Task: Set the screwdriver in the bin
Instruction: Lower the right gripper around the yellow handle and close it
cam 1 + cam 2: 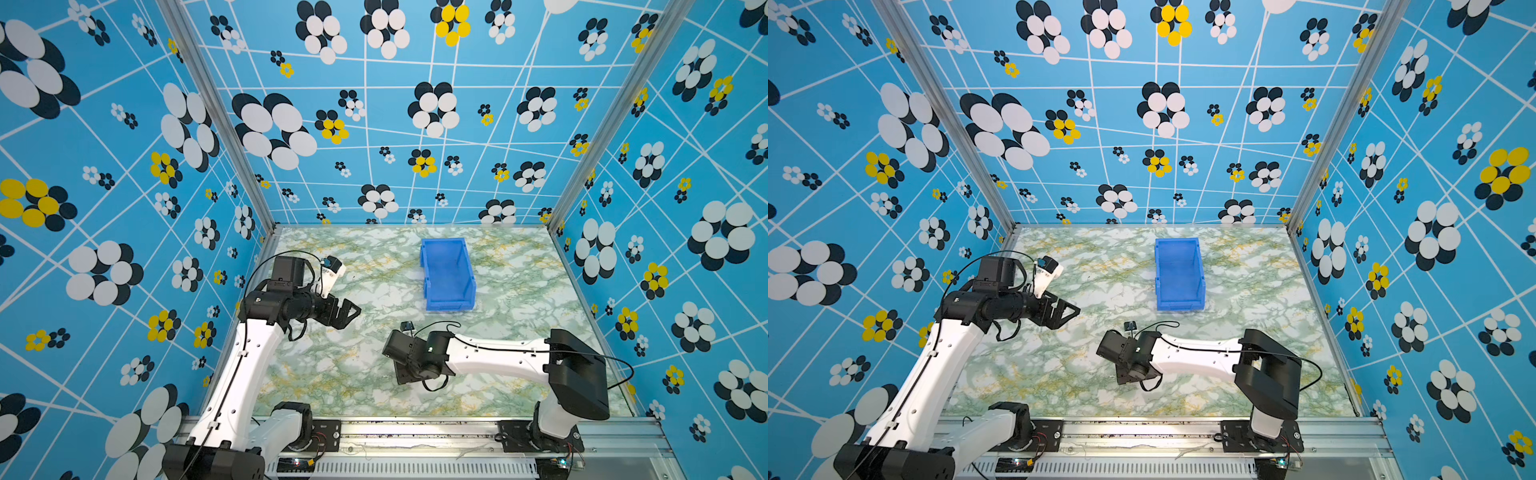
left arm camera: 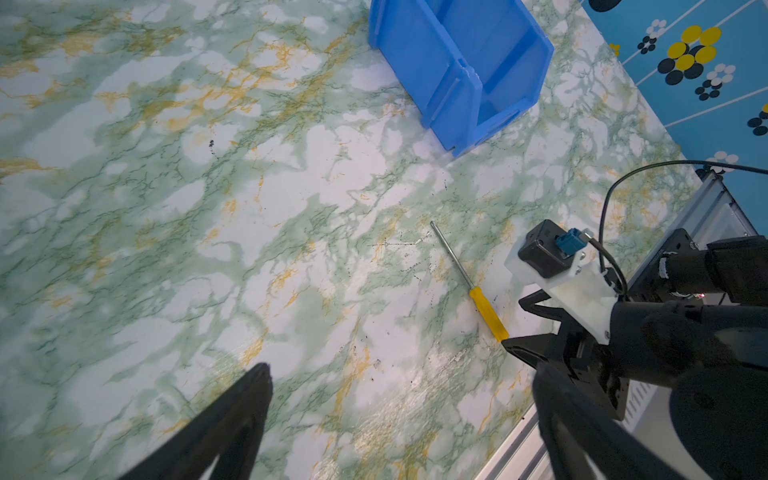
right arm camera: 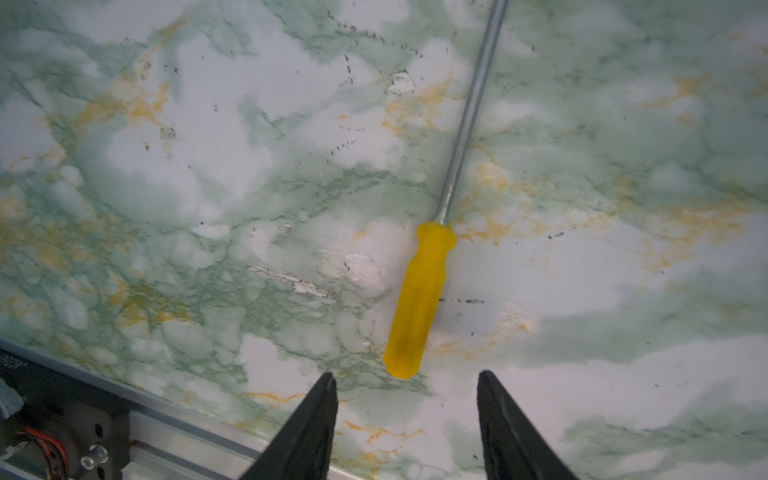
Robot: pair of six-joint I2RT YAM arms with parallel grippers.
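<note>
On the marbled tabletop (image 1: 332,374): the screwdriver (image 3: 419,299) lies flat near the front, outside the bin and well apart from it.
Screwdriver, make-up: a yellow plastic handle and a thin grey metal shaft, both resting on the table surface in the right wrist view.
Screwdriver, heading: the butt of the handle faces the right gripper and the shaft runs away from it; in the left wrist view (image 2: 487,311) the shaft tip points out over bare table, to one side of the bin.
Screwdriver, top views: it cannot be made out in either, because the right arm's wrist covers that spot.
Bin (image 1: 446,282): bright blue and rectangular, upright on the far half of the table in both top views (image 1: 1179,276), with its lower cut-down end turned toward the arms; the left wrist view shows its outer wall (image 2: 419,62).
Right gripper (image 3: 406,375): low over the table, its two black jaws parted, one on each side of the handle's butt end. Table shows between each jaw and the handle, so no grip is made. The left wrist view (image 2: 513,322) shows the same, with the handle end just beside one jaw tip.
Left gripper (image 1: 349,311): over the left side of the table, away from both screwdriver and bin, jaws spread wide with only tabletop between them (image 2: 399,370).
Surroundings: blue flowered wall panels (image 1: 374,124) on three sides and an aluminium rail (image 1: 415,428) along the front edge.
</note>
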